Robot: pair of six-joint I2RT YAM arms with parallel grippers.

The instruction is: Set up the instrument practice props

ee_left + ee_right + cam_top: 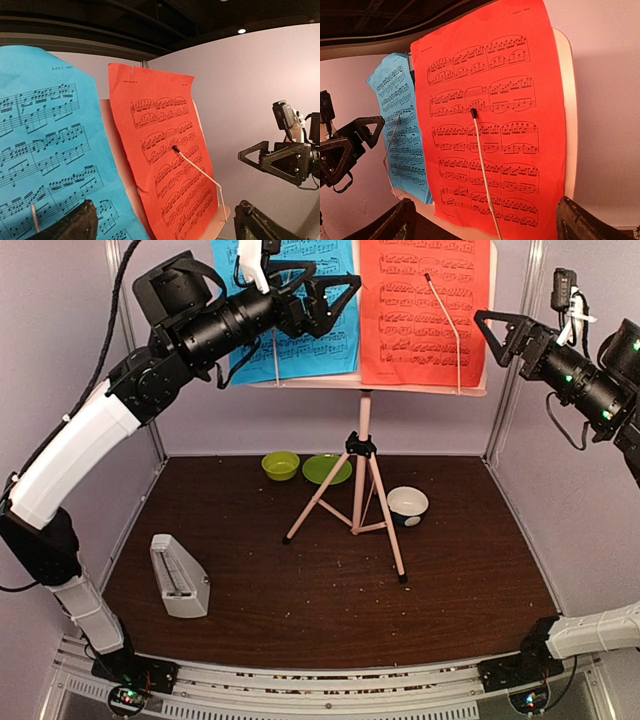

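Pale pink music stand (365, 418) w/ tripod legs, mid desk (300, 610); blue sheet-music page (320, 355) & red sheet-music page (410, 320) on it. White pyramid metronome (178, 578) front-left of stand. Left gripper (325, 298) spread, by blue page; right gripper (492, 335) spread, right of stand. Risk: bump tips stand, pages slide off.

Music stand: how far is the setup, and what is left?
Done: the stand is upright on its legs, with the blue page and red page on it, a thin wire across the red one. In hand: nothing; the left gripper is open by the blue page, the right gripper open beside the stand. Possibly left: the metronome stands apart at the near left.
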